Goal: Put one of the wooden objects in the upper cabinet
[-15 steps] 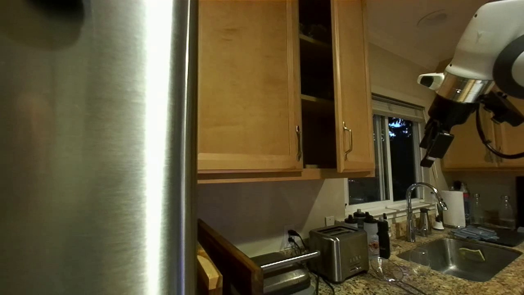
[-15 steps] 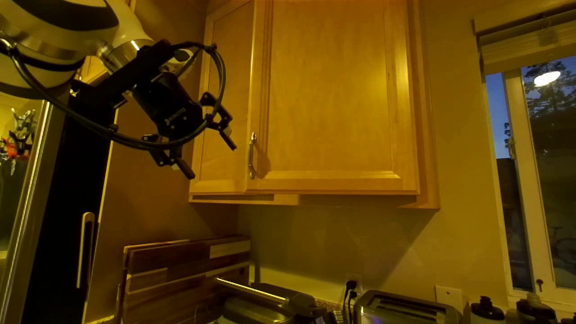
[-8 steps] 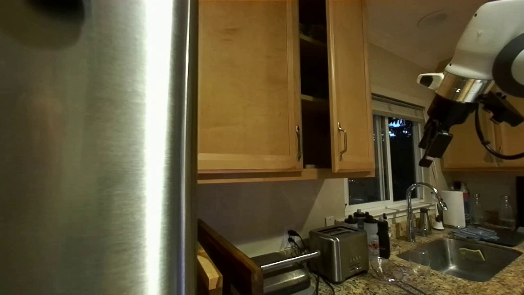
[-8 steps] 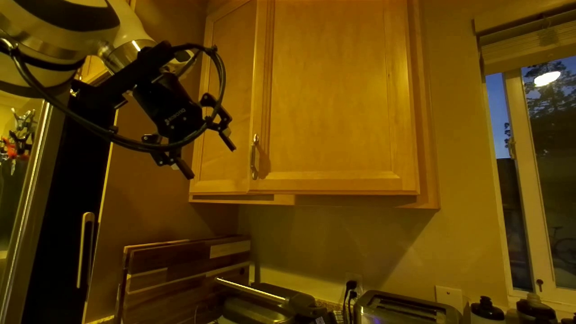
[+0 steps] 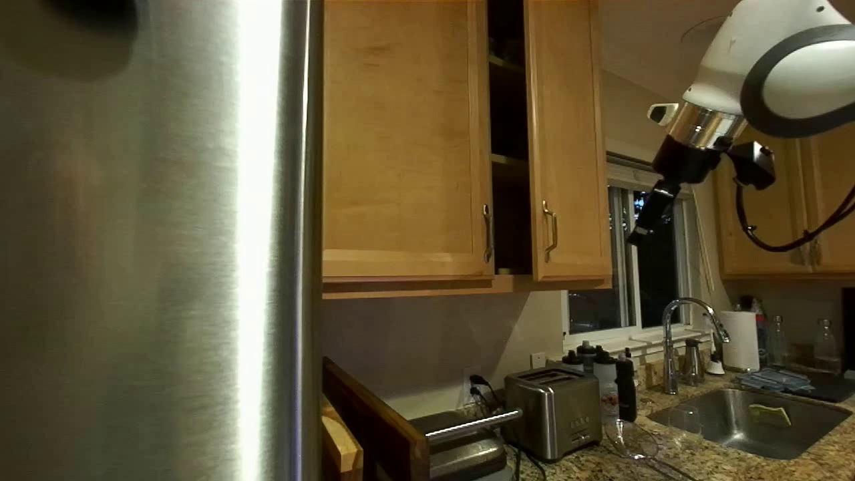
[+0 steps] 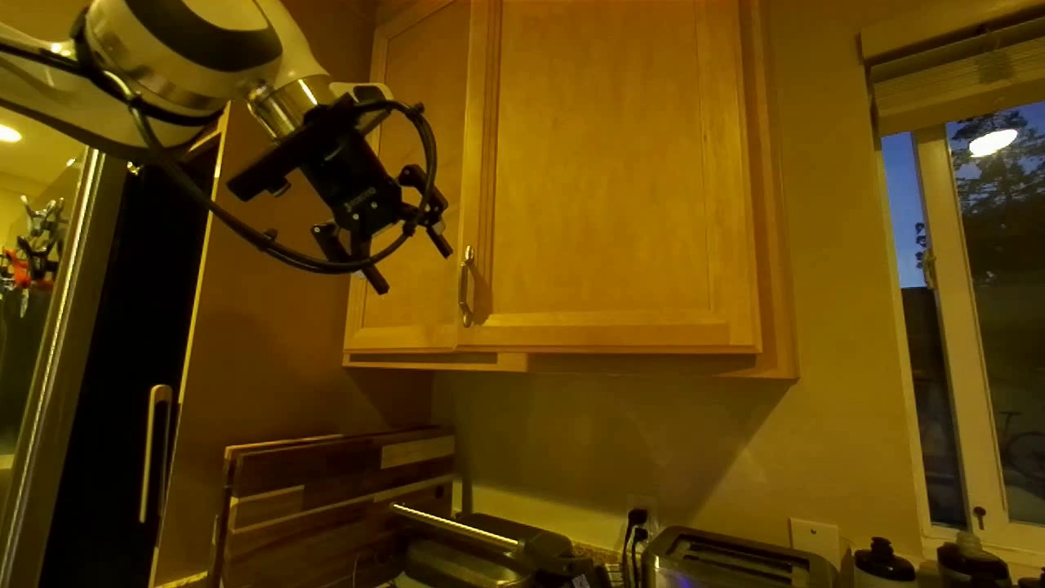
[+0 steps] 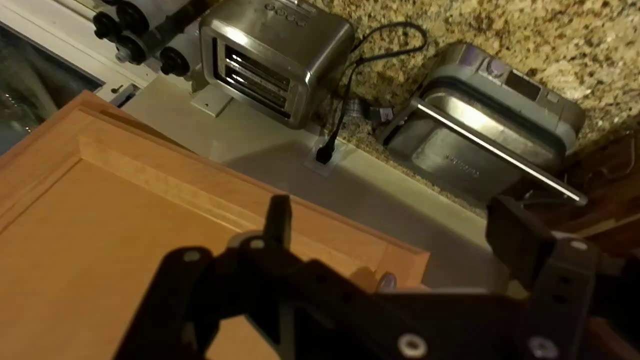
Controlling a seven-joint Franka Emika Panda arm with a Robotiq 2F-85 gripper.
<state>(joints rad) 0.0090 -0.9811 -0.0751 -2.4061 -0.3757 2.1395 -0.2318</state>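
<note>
Gripper (image 6: 415,272), one: jaws spread wide, only air between, apart from cabinet (image 5: 404,140). Cabinet, oak, double-door: near, directly before gripper; one door (image 5: 568,133) ajar, its panel crossing lower left of wrist view. Shelves (image 5: 509,160), two: in an exterior view, through dark gap; hidden elsewhere. Boards (image 6: 343,506), wooden, striped: on edge, well below gripper, beside grill (image 7: 480,125). Toaster (image 7: 275,60), steel: next to grill. Bottles (image 5: 606,384), dark-capped: past toaster. Sink (image 5: 755,431), faucet (image 5: 670,347): in an exterior view alone. Window (image 6: 1012,343): in all views, only corner in wrist view.
</note>
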